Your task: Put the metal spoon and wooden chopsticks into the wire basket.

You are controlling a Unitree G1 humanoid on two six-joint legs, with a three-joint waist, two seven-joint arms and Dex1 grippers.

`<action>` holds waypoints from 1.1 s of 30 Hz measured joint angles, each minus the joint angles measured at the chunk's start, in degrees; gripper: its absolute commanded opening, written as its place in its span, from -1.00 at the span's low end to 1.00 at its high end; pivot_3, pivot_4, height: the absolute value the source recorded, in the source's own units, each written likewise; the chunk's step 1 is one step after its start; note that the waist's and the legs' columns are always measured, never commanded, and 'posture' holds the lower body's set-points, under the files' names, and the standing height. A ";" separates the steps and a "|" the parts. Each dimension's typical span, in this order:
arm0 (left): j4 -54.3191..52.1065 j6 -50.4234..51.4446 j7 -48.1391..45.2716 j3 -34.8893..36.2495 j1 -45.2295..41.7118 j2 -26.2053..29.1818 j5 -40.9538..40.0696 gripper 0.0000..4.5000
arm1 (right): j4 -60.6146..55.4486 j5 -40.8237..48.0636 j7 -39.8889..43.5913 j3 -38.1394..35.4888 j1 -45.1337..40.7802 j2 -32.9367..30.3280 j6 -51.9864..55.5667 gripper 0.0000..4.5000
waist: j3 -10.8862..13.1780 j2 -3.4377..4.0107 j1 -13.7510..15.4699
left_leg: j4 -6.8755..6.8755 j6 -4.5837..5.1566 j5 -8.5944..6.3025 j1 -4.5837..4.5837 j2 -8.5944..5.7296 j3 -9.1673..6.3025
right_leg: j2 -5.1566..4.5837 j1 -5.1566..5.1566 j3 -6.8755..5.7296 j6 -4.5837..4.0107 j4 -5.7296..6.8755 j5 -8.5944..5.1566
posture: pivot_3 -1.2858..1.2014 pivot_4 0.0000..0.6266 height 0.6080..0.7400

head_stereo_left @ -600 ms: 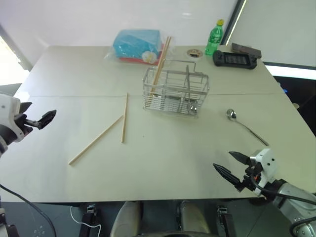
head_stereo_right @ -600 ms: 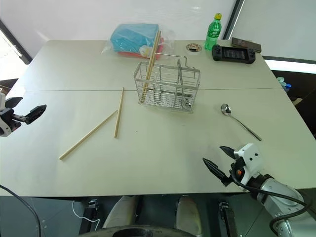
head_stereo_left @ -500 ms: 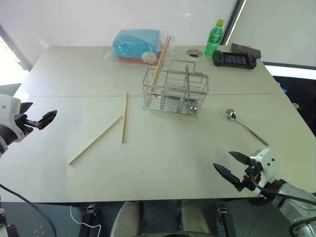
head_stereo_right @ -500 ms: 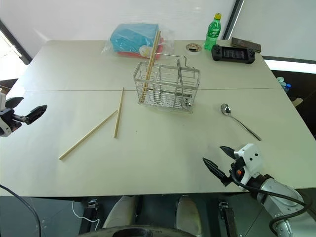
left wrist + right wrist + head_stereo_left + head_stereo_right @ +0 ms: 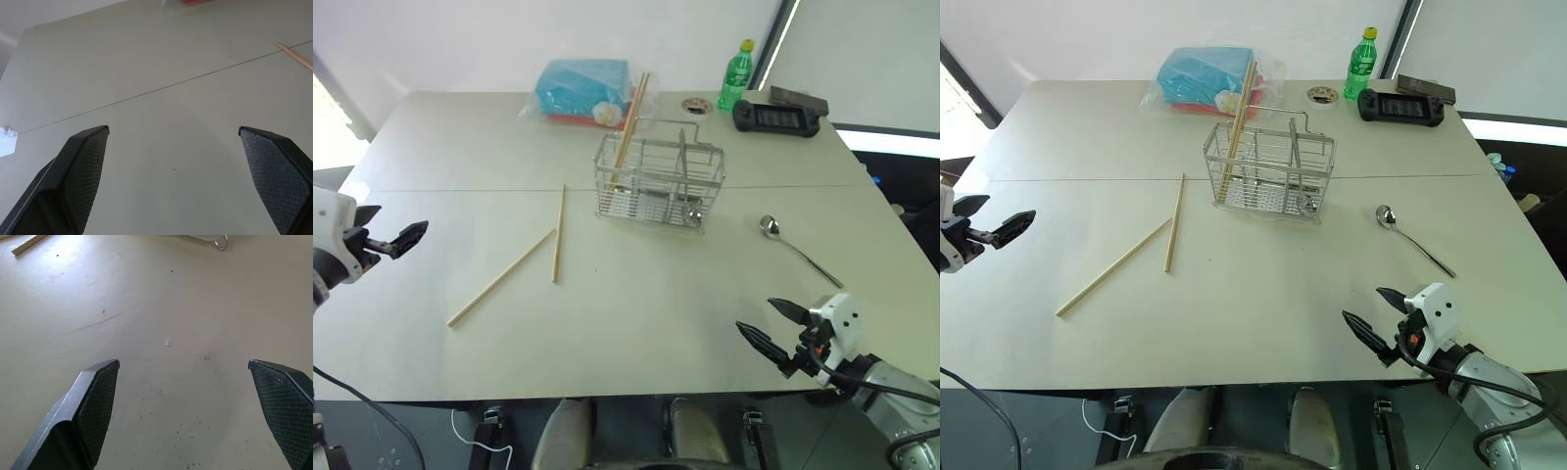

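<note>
In the head views the wire basket (image 5: pixel 660 182) stands mid-tabletop (image 5: pixel 636 313) with wooden chopsticks (image 5: pixel 629 127) leaning in it, two more chopsticks (image 5: pixel 530 257) lying to its left and the metal spoon (image 5: pixel 797 250) to its right. The left gripper (image 5: pixel 384 237) hovers at the left edge and the right gripper (image 5: pixel 773 326) at the near right. In each wrist view the jaws stand wide apart over bare tabletop, holding nothing.

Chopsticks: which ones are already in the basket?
The pair leaning upright in the wire basket's left compartment. The other two chopsticks lie flat on the table, left of it.
</note>
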 measured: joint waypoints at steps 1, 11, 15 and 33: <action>-0.04 0.01 0.00 -0.02 0.00 0.00 0.00 1.00 | 0.00 0.00 0.01 0.00 -0.06 0.00 0.00 0.94 | 0.00 0.00 0.00 | 0.00 0.00 0.00 0.00 0.01 0.00 | 0.00 0.00 0.00 0.00 0.00 0.00 | 0.03 -0.52 0.87; -7.49 4.44 -1.69 -0.33 0.63 -0.09 -3.11 1.00 | 1.94 -0.01 1.86 -0.84 -4.51 -4.86 1.12 0.94 | 0.01 0.02 -0.06 | 0.09 -0.01 0.01 0.00 0.01 0.04 | 0.01 0.14 0.04 -0.04 0.07 0.02 | 0.03 -0.52 0.87; -12.64 9.64 -5.15 -0.66 0.19 0.72 -7.89 1.00 | 5.21 -0.01 3.01 -3.03 -10.98 -10.29 3.05 0.94 | 0.00 -0.01 -0.11 | 0.13 0.00 0.01 0.02 0.07 0.05 | 0.06 0.17 0.04 -0.07 0.12 0.04 | 0.03 -0.52 0.87; -27.69 30.02 -7.77 -16.31 -29.33 -0.86 -28.09 1.00 | 43.94 -13.53 16.88 22.52 -58.11 -24.47 16.51 0.94 | 0.18 0.16 -2.04 | 0.20 0.02 0.05 0.03 0.08 0.16 | 0.11 0.06 0.05 0.33 0.63 0.08 | 0.03 -0.52 0.87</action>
